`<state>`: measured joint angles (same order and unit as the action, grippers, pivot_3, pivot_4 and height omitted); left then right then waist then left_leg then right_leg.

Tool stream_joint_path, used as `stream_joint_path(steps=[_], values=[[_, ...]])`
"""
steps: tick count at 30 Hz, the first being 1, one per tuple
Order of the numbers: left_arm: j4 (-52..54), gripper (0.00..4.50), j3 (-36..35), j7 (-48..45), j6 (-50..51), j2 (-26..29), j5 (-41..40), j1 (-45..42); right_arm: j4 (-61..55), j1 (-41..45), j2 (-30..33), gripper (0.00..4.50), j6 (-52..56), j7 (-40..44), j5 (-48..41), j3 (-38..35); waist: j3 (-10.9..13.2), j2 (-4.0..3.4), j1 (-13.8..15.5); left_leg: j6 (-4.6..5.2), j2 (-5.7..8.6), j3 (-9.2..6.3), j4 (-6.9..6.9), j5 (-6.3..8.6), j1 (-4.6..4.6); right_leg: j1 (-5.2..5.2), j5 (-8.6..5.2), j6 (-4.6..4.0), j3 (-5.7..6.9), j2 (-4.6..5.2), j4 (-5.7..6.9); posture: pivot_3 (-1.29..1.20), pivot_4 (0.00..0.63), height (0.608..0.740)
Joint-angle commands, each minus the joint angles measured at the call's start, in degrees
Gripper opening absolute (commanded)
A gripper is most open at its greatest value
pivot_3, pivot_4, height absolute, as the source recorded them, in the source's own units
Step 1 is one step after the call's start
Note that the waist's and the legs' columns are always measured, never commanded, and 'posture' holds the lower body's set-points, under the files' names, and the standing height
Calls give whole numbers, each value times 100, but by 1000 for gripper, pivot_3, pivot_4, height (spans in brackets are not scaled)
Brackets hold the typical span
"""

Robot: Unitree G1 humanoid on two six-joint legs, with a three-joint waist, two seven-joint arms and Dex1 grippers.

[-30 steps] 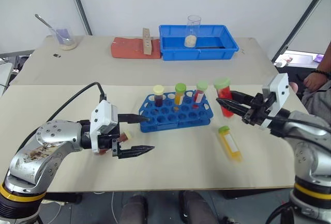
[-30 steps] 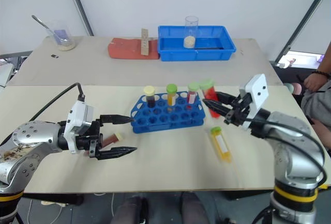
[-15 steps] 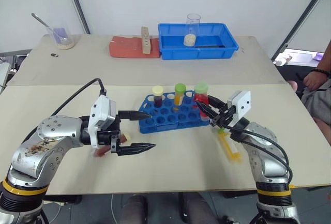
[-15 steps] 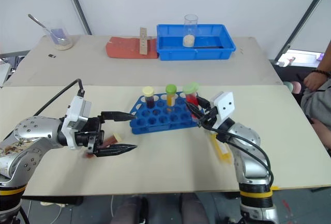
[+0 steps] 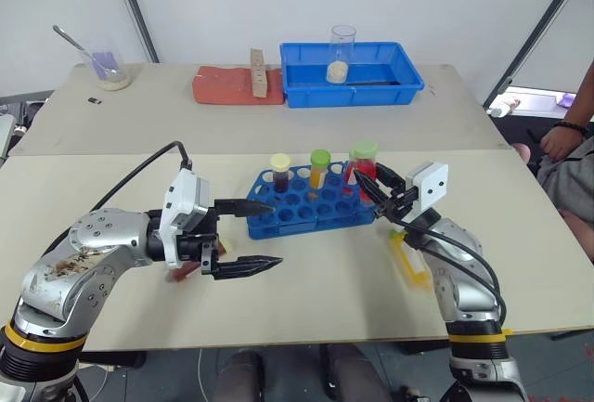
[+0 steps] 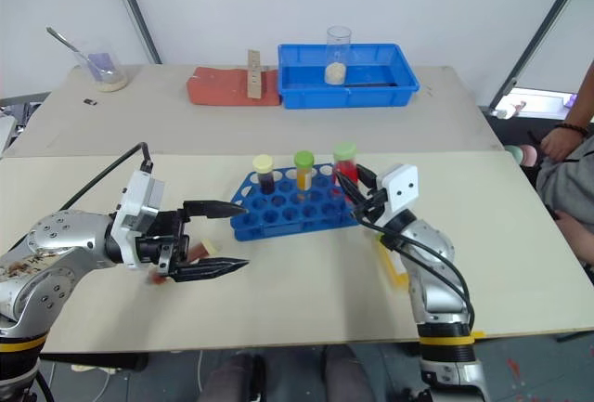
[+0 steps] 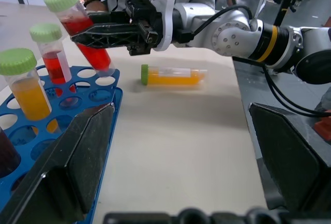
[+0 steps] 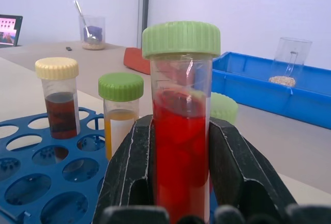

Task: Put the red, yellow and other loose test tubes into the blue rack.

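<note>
The right gripper (image 5: 371,182) is clamped on one red tube (image 8: 181,131) with a green cap, holding it tilted over the right end of the blue rack (image 5: 311,203), its base just above the holes. Three tubes stand in the rack's back row: a dark one with a cream cap (image 5: 280,171), an orange one with a green cap (image 5: 319,168), and a smaller red one with a green cap (image 7: 53,58) tucked just beside the held tube. One yellow tube (image 5: 409,260) with a green cap lies flat on the desk (image 5: 306,309), right of the rack, near the front edge. The left gripper (image 5: 255,235) hovers with its two fingers spread wide and nothing between them, just left of the rack. Behind it one more tube (image 6: 190,255), reddish-brown with a cream cap, lies on the desk
</note>
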<state>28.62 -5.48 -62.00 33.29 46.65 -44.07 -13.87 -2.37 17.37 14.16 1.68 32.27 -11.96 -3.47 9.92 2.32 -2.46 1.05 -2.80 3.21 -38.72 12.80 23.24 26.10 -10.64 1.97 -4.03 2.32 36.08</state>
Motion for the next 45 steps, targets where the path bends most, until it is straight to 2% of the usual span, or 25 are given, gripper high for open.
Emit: stream_joint_path(steps=[1,23,33,35,41,42,45], values=[[97,4500,-112,-38,-48,31,-91,-76,-37,54,-39,1008,-255,-76,15,55,0,0,0,0,0,0,0,0,-1,0,0,0,0,0,0,0,150,740],[72,4500,2,172,98,-195,-147,-262,207,-326,-783,1007,-728,-1122,-45,-10,0,0,-8,0,-1,-2,-2,0,-2,-2,0,0,0,-1,0,0,150,740],[22,4500,76,274,142,-307,-150,-384,193,-511,-908,1007,-868,-1185,-70,65,-1,0,-11,0,-2,-3,-1,0,-3,-2,-1,0,0,-1,1,0,150,740],[6,4500,89,288,140,-328,-133,-413,167,-538,-876,2044,-864,-1120,-133,47,-1,0,-10,0,-2,-3,-1,0,-3,-2,-1,0,0,-1,0,0,150,740],[12,4500,126,348,120,-375,-90,-443,-229,-703,-509,4115,-551,-1000,-107,13,0,0,-4,0,-1,-3,-1,0,0,-1,-1,0,0,-1,-1,0,150,740],[12,4500,133,359,99,-366,-45,-433,-439,-783,-353,4400,-354,-969,-129,-7,-1,0,-1,0,0,-4,-1,0,1,-1,-2,-1,0,-1,-1,0,150,740],[34,4500,185,333,-19,-283,182,-364,-1097,-1057,165,4473,312,-870,-206,-103,0,0,7,0,1,-4,-1,0,1,-1,-4,-5,0,0,-1,0,150,740]])
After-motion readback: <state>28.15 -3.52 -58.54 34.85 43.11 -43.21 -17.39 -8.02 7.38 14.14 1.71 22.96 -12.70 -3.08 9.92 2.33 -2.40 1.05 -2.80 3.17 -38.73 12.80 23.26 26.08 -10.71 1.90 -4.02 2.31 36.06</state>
